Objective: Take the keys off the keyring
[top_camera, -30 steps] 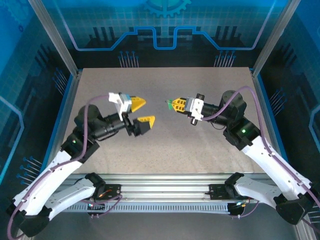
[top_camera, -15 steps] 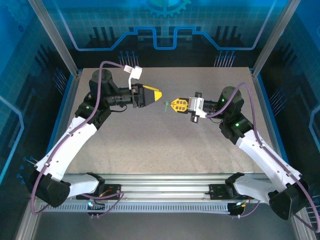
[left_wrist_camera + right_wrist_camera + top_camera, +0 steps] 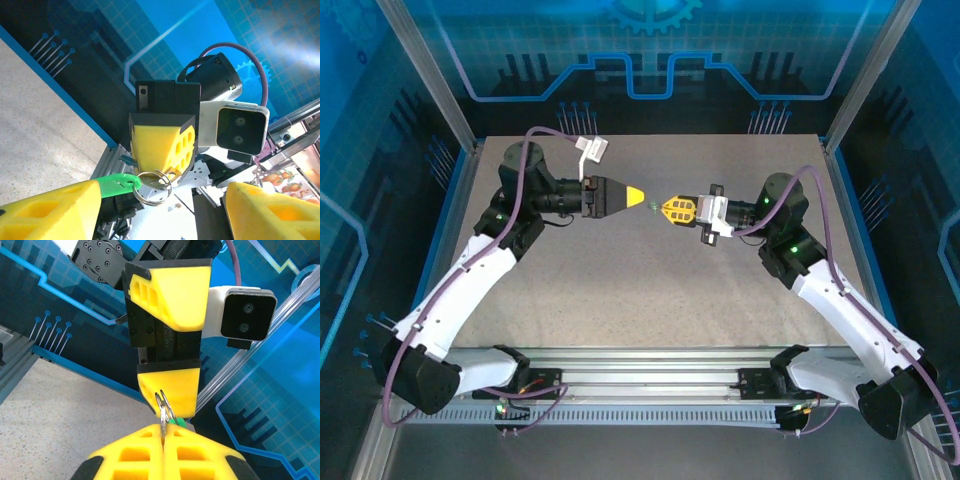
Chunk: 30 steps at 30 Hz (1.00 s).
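My right gripper [image 3: 666,208] hangs above the middle of the table, shut on the metal keyring [image 3: 162,410]. The ring [image 3: 155,187] sticks out of its yellow fingers [image 3: 162,145], and the green-headed key [image 3: 117,182] hangs from it. My left gripper [image 3: 638,194] faces the right one tip to tip, open wide. One of its yellow fingers [image 3: 50,212] is close to the green key head; the other [image 3: 272,212] stands far off to the side. In the right wrist view the green key [image 3: 178,422] peeks out behind the ring, near the left gripper's lower finger [image 3: 172,390].
The beige tabletop [image 3: 650,290] lies below both grippers. Aluminium frame posts [image 3: 455,170] and blue panels close in the left, right and back sides. A metal rail [image 3: 650,360] runs along the near edge between the arm bases.
The left arm turned its gripper and moved it a little right and back, until it was just short of the key. The right gripper held steady with the ring.
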Tool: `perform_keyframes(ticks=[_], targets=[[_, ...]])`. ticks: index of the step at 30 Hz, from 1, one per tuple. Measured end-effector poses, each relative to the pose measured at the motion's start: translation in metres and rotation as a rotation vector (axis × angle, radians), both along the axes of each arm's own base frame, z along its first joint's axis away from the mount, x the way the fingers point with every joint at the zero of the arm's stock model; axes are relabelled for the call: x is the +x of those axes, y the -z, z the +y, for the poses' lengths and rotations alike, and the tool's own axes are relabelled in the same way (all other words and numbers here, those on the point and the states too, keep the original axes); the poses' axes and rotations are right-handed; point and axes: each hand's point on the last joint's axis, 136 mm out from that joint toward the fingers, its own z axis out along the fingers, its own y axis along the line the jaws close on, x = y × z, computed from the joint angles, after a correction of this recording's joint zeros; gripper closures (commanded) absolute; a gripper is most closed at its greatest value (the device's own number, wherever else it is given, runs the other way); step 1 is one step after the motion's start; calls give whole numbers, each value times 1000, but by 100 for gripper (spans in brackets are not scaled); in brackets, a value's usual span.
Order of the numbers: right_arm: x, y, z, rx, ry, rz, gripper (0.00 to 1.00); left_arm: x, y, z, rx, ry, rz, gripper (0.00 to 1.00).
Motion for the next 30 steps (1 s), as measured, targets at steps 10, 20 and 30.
perform_keyframes(ticks=[10,20,30], targets=[[1,-1,2,-4,19,-36,100,-4,8,-11,7,43,46,37],[2,-2,3,-6,34,-51,100,-4,8,-12,1,43,47,30],[4,-6,-1,-3,65,-80,100,-3,11,-12,7,43,51,24]])
